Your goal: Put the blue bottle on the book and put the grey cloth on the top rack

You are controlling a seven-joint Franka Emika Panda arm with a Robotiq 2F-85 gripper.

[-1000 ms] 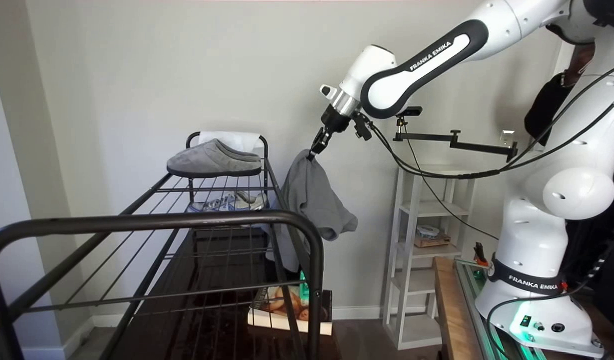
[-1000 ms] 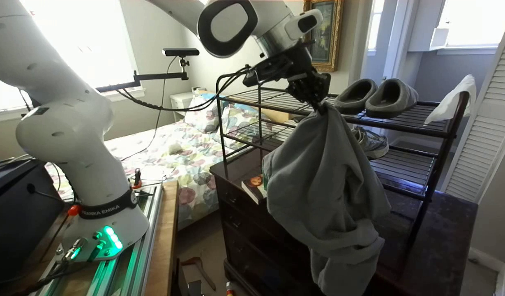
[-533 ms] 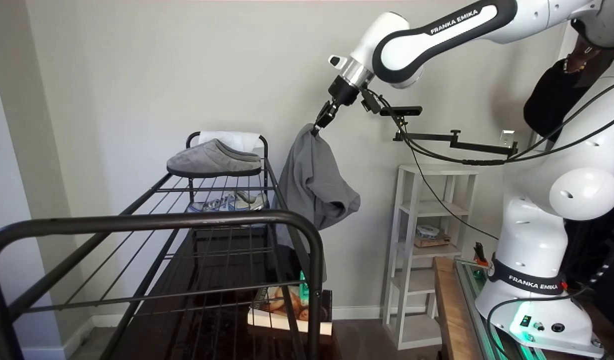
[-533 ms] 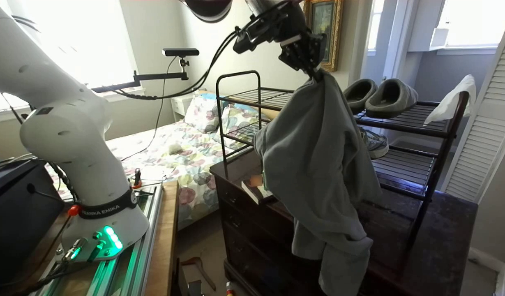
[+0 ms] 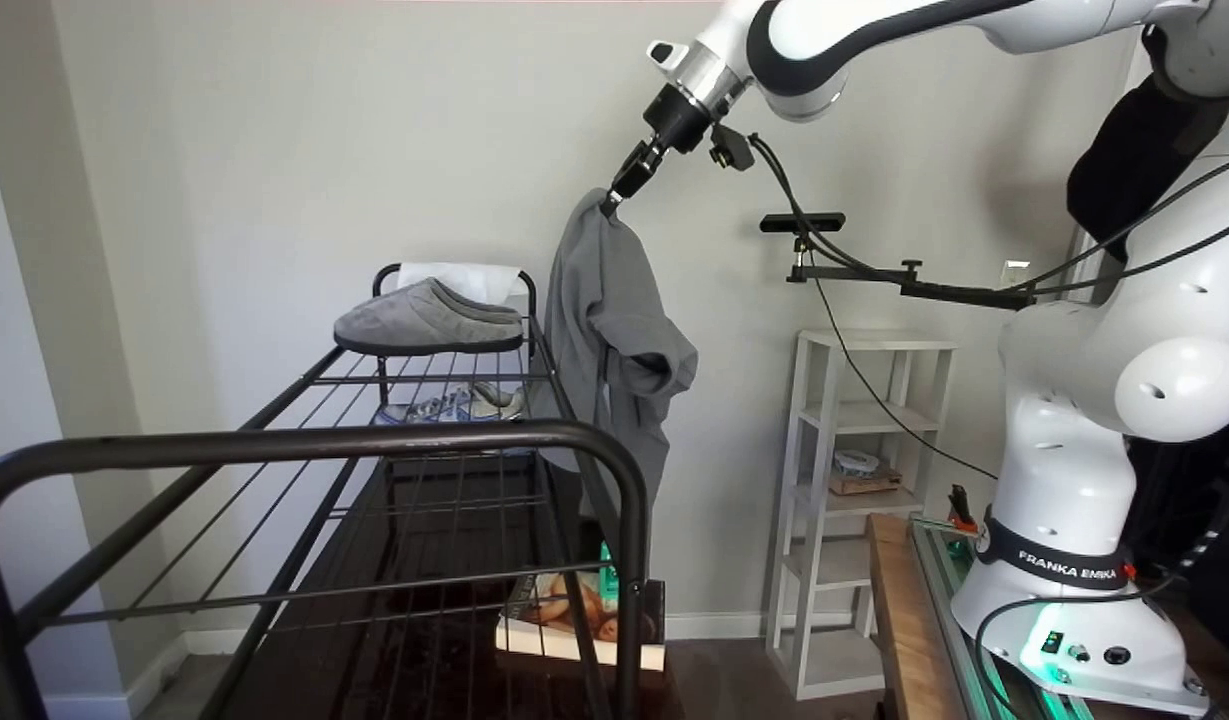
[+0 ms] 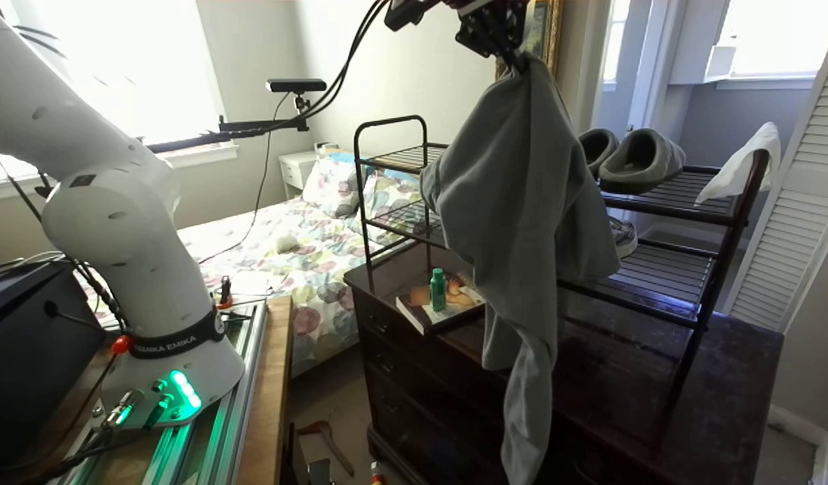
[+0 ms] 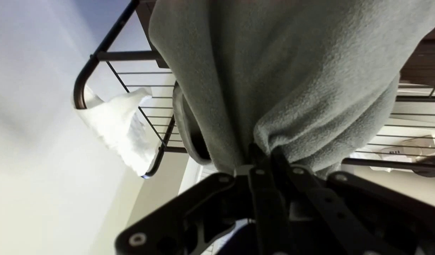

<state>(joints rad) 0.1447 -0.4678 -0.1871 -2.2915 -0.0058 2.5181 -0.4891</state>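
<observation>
Up go the grey cloth (image 6: pixel 521 175) and the pincer (image 5: pixel 610 206), with the top rack (image 6: pixel 670 210) still to be reached

In both exterior views the two have climbed toward the top edge over the last half second. The grey cloth hangs in loose folds; in an exterior view it runs from near the top, right of centre, to the bottom edge, in front of the rack and not on it. The pincer is clamped on one gathered end, higher in the frame than the top rack. On that rack, toward the right of the frame, sit grey slippers (image 6: pixel 646 168), with white fabric (image 6: pixel 737 172) draped over the end at far right.

Lower, left of the cloth, the green bottle (image 6: pixel 438 291) stands upright on the book (image 6: pixel 424 313), now in plain sight. If this is the bottle the task calls blue, that half looks done. The cloth's half looks part done: it is lifted, but has yet to be carried over the rack, lowered and let go. Its long tail could well snag.
</observation>
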